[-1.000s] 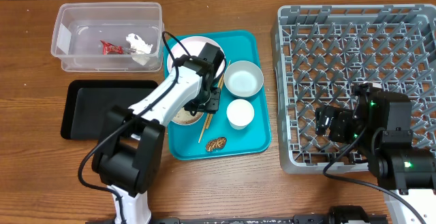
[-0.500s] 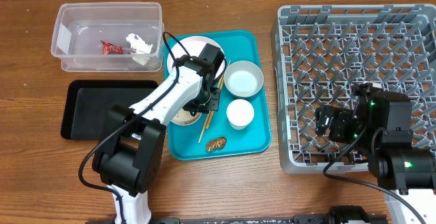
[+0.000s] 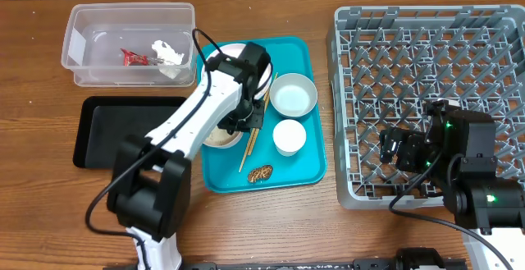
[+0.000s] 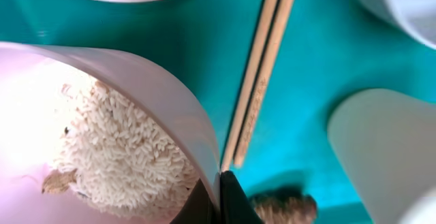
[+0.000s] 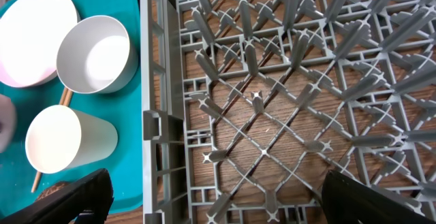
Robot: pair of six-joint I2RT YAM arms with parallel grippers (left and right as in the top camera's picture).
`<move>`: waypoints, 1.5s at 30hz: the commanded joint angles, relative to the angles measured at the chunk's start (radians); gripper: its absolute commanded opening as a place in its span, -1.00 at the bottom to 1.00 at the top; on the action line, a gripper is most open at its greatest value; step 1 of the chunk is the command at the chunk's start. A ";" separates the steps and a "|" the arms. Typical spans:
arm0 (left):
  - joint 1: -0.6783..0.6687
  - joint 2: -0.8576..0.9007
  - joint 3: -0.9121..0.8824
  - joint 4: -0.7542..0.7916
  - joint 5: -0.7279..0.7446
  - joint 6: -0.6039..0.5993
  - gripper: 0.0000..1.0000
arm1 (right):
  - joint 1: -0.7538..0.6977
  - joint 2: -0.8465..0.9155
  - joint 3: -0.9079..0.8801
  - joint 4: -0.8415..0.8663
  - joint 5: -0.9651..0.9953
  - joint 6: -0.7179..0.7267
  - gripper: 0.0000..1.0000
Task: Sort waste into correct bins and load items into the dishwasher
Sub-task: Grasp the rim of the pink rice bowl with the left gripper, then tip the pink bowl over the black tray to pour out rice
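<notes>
My left gripper [image 4: 219, 194] is clamped on just the thin rim of the rice bowl [image 4: 158, 96] on the teal tray [image 4: 310, 50], right gripper [image 3: 400, 152] gaping empty over the dish rack [image 3: 426, 24], so I'm worried a tilted lift slips and dumps rice [image 4: 122, 157] everywhere.

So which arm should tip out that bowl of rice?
Left. The left pincer grips the rice bowl by its rim; the right pincer hangs open over the dish rack, away from it.
</notes>
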 commanded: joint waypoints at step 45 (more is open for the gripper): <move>1.074 -0.178 -0.449 0.142 1.454 0.940 -0.92 | -0.004 -0.007 0.029 -0.003 0.002 0.000 1.00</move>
